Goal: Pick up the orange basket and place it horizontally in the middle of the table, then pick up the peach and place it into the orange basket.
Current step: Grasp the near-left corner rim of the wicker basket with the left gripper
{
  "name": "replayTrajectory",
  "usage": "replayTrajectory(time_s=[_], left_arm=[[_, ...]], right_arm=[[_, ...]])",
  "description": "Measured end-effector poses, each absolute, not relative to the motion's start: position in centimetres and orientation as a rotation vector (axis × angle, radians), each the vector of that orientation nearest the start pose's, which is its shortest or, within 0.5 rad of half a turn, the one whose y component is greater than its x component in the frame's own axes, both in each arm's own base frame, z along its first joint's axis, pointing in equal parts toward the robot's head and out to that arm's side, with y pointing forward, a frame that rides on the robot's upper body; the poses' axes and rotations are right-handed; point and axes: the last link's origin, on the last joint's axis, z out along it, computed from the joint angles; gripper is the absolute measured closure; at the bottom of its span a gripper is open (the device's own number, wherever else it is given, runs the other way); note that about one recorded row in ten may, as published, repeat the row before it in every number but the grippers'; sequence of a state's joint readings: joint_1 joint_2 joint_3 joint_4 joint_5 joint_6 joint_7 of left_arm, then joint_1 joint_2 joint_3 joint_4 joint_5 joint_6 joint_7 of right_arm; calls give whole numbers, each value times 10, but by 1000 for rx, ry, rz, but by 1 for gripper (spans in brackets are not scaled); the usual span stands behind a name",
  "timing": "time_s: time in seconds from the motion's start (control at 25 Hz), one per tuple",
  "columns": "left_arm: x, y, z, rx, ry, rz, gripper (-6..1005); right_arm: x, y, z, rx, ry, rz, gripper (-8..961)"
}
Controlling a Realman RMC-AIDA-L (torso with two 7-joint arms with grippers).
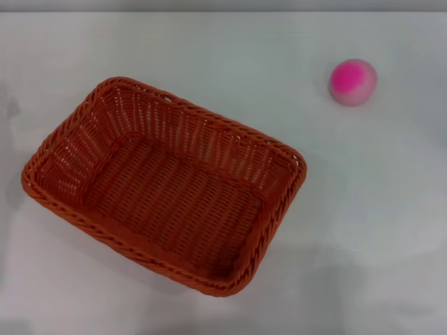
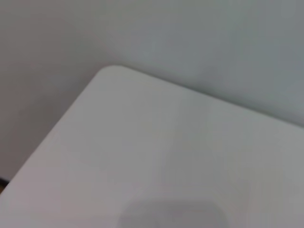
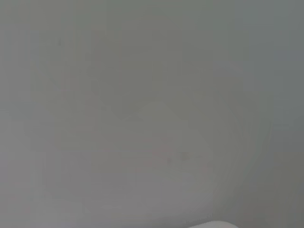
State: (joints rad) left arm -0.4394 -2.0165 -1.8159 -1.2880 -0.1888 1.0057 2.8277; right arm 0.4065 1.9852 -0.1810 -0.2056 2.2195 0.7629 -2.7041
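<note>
From my head camera I see the large rectangular orange-brown woven basket (image 1: 164, 187) lying on the plain white table (image 1: 377, 209), turned at an angle, on my left and centre part. It is empty inside. The small round magenta-pink peach (image 1: 353, 82) sits on the table at the far right, well apart from the basket. Neither of my claws shows in any view, so how they stand I cannot tell. My left wrist camera shows only a rounded corner of the table (image 2: 156, 156); my right wrist camera shows only a plain pale surface
</note>
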Motion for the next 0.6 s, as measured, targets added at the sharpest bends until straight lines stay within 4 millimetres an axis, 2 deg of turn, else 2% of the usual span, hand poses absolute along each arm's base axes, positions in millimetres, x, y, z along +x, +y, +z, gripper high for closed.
replayTrajectory(time_s=[0.12,0.44,0.6], left_arm=[[-269,404,83,-1487,-1478,72,472],[-241,425,95,-1516,-1447,171,473],[-223,439,92,-1549,-1419,189,473]], right_arm=[[465,308,116,-1089,925,386,95],[467,307,115,-1087,936,378,96],[467,307,114,-1087,936,378,96]])
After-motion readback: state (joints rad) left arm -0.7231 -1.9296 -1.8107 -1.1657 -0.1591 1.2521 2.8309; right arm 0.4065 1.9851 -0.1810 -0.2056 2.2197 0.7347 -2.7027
